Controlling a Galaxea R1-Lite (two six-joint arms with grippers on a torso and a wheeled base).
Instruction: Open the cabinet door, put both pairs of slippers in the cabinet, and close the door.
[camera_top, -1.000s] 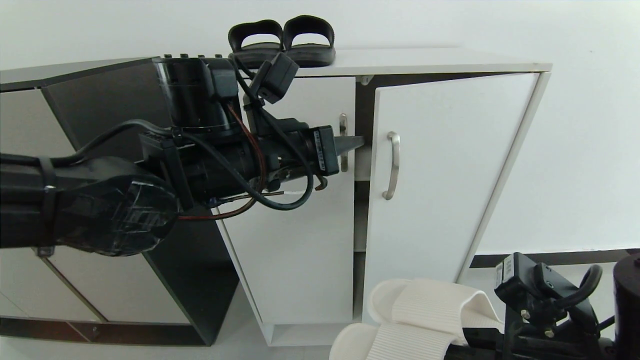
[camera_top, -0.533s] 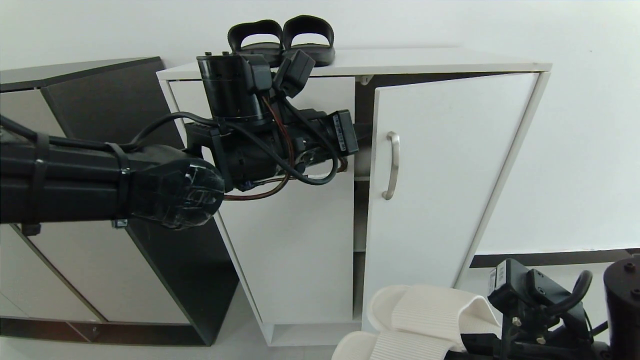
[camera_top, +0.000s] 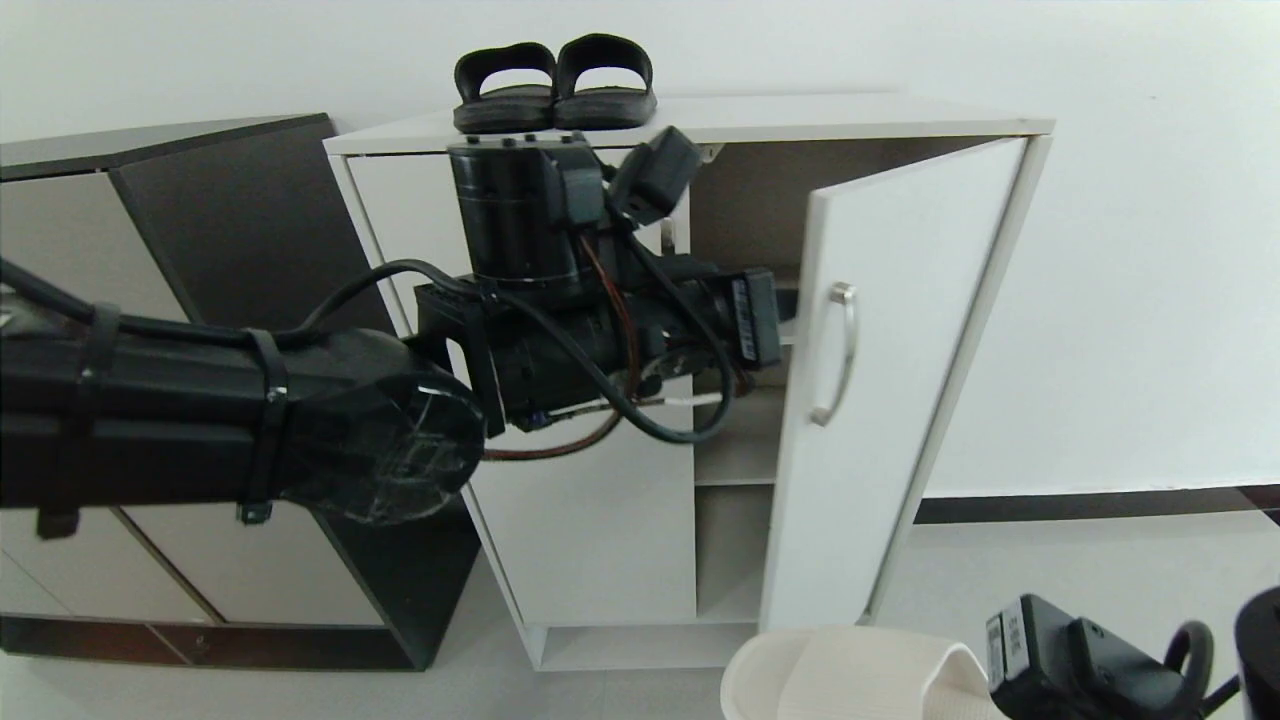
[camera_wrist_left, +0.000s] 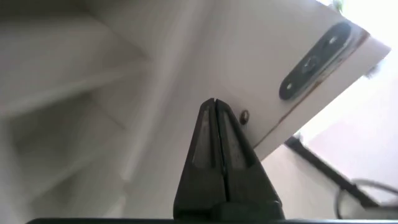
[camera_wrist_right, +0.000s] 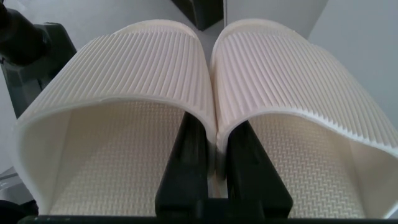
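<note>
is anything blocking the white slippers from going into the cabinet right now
Yes. The left arm reaches across the cabinet opening at middle-shelf height, with the left gripper behind the half-open door. That door also stands partly between the white slippers and the opening. The lower compartment looks free.

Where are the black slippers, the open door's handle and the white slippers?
black slippers (camera_top: 603, 108), head view, near edge of one sole.
door handle (camera_top: 849, 350), head view, middle of the metal bar.
white slippers (camera_wrist_right: 155, 74), right wrist view, ribbed strap of one slipper.
</note>
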